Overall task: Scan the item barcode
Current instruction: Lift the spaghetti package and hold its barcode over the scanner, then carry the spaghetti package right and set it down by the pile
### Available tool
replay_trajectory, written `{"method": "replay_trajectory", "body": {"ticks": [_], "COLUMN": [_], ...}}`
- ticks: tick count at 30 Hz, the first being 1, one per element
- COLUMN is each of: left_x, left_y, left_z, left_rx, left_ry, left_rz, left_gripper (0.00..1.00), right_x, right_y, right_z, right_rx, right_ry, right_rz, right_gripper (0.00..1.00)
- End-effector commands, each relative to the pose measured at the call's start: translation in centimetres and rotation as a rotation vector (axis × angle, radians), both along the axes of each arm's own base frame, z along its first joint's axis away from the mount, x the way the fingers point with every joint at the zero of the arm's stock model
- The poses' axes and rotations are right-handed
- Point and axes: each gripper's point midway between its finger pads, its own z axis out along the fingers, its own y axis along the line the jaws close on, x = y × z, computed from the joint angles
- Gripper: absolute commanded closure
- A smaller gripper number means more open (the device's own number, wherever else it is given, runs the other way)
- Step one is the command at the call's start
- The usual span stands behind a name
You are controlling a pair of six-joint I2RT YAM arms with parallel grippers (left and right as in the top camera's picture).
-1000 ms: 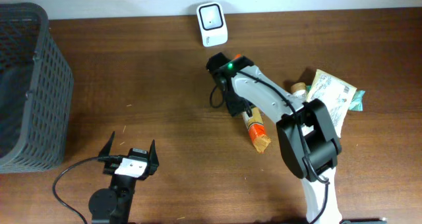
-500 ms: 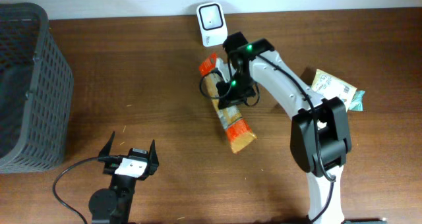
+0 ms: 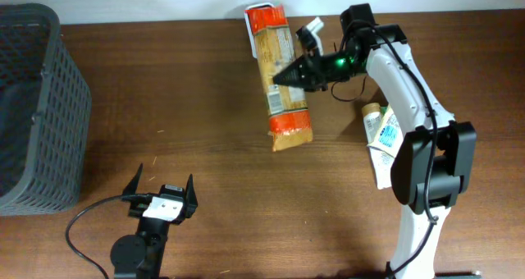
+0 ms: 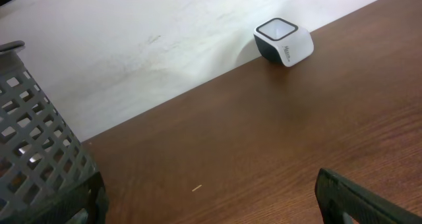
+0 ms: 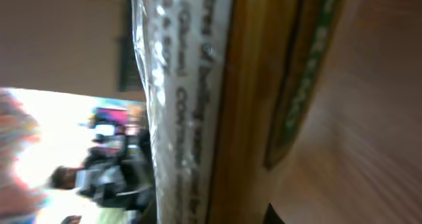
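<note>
Slippage is the main worry: the right gripper (image 3: 289, 75) is clamped on one long side of the pasta packet (image 3: 277, 53) and nowhere else. It holds the packet in the air at the back edge of the worktop (image 3: 205, 131), above the scanner (image 4: 283, 41). From overhead only a white sliver of the scanner shows past the packet's orange end. A long, soft bag pinched at one side can droop or twist in the jaws, which would turn the barcode away from the scanner window. I cannot tell from these views which face carries the barcode. The right wrist view shows only blurred print and wrapper close up.

If the packet drops too low, it could knock the scanner against the wall (image 4: 132, 33) just behind it. There is no spare room there.

Toward the front the middle of the worktop lies bare. The basket (image 3: 33, 107) sits at the left edge, and a bottle (image 3: 372, 112) and a pouch (image 3: 384, 144) lie near the right arm. The left gripper (image 3: 164, 185) rests wide open and empty near the front edge, well apart from the packet.
</note>
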Motion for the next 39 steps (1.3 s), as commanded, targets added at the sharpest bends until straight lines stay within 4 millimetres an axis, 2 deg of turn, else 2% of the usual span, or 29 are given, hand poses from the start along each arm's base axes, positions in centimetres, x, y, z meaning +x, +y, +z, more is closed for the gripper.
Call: {"method": "replay_trajectory", "body": {"ticks": [1, 2, 3, 5, 6, 7, 9, 11, 12, 13, 14, 16, 18, 20, 25, 26, 28, 29, 31, 32, 34, 35, 36, 37, 38, 39], "left_x": [0.0, 0.0, 0.0, 0.0, 0.0, 0.0, 0.0, 0.0, 0.0, 0.0, 0.0, 0.0, 0.0, 0.0, 0.0, 0.0, 0.0, 0.0, 0.0, 0.0, 0.0, 0.0, 0.0, 0.0, 0.0, 0.0], "left_y": [0.1, 0.1, 0.1, 0.1, 0.1, 0.1, 0.1, 0.1, 0.1, 0.1, 0.1, 0.1, 0.1, 0.1, 0.1, 0.1, 0.1, 0.1, 0.1, 0.1, 0.1, 0.1, 0.1, 0.1, 0.1, 0.1], "left_z": [-0.2, -0.2, -0.2, -0.2, -0.2, -0.2, -0.2, -0.2, -0.2, -0.2, -0.2, -0.2, -0.2, -0.2, -0.2, -0.2, -0.2, -0.2, -0.2, -0.2, -0.2, -0.2, -0.2, -0.2, -0.2, -0.2], "left_rx": [0.012, 0.012, 0.013, 0.012, 0.012, 0.012, 0.013, 0.012, 0.013, 0.012, 0.013, 0.012, 0.012, 0.013, 0.012, 0.013, 0.012, 0.012, 0.012, 0.013, 0.012, 0.012, 0.012, 0.012, 0.013, 0.012], "left_ry": [0.001, 0.001, 0.002, 0.001, 0.001, 0.001, 0.001, 0.001, 0.001, 0.001, 0.002, 0.001, 0.001, 0.001, 0.001, 0.001, 0.001, 0.001, 0.001, 0.001, 0.001, 0.001, 0.001, 0.001, 0.002, 0.001], "left_rz": [0.004, 0.004, 0.004, 0.004, 0.004, 0.004, 0.004, 0.004, 0.004, 0.004, 0.004, 0.004, 0.004, 0.004, 0.004, 0.004, 0.004, 0.004, 0.004, 0.004, 0.004, 0.004, 0.004, 0.004, 0.004, 0.004], "left_gripper": [0.00, 0.01, 0.01, 0.01, 0.01, 0.01, 0.01, 0.01, 0.01, 0.01, 0.01, 0.01, 0.01, 0.01, 0.01, 0.01, 0.01, 0.01, 0.01, 0.01, 0.01, 0.01, 0.01, 0.01, 0.01, 0.01], "right_x": [0.1, 1.0, 3.1, 5.6, 8.2, 9.8, 13.0, 17.7, 19.0, 21.1, 21.8, 24.0, 25.2, 25.3, 25.2, 25.1, 24.8, 24.5, 23.4, 22.7, 19.1, 16.8, 13.7, 10.1, 7.6, 3.5], "right_y": [0.6, 0.1, -0.4, -0.9, -0.8, 0.4, 2.2, 2.7, 3.1, 4.0, 4.4, 4.6, 4.5, 4.7, 4.9, 4.8, 4.7, 4.4, 3.9, 3.6, 1.8, 0.6, -1.0, -3.1, -4.8, -7.2], "right_z": [1.1, 0.8, 2.1, 4.1, 6.2, 7.5, 8.4, 7.9, 7.4, 6.2, 5.3, 1.4, 0.7, 1.6, 1.9, 2.5, 4.2, 6.0, 8.7, 9.5, 11.1, 12.0, 13.3, 13.5, 13.2, 11.5], "right_rx": [-0.360, -0.519, -0.765, -0.997, -1.162, -1.203, -1.213, -1.269, -1.291, -1.332, -1.355, -1.434, -1.431, -1.418, -1.412, -1.411, -1.367, -1.304, -1.288, -1.254, -1.213, -1.182, -1.128, -1.102, -1.102, -1.129], "right_ry": [-0.219, -0.297, -0.528, -0.775, -0.989, -1.137, -1.341, -1.553, -1.615, -1.736, -1.780, -1.869, -1.905, -1.934, -1.937, -1.941, -1.920, -1.880, -1.860, -1.799, -1.599, -1.473, -1.299, -1.101, -0.960, -0.743], "right_rz": [-0.046, -0.080, -0.117, -0.174, -0.234, -0.227, -0.205, -0.185, -0.174, -0.150, -0.124, -0.038, -0.116, -0.158, -0.165, -0.174, -0.256, -0.360, -0.375, -0.392, -0.361, -0.382, -0.454, -0.512, -0.545, -0.540], "right_gripper": [0.96, 0.96, 0.96, 0.96, 0.96, 0.96, 0.96, 0.96, 0.96, 0.96, 0.96, 0.96, 0.96, 0.96, 0.96, 0.96, 0.96, 0.96, 0.96, 0.96, 0.96, 0.96, 0.96, 0.96, 0.96, 0.96]}}
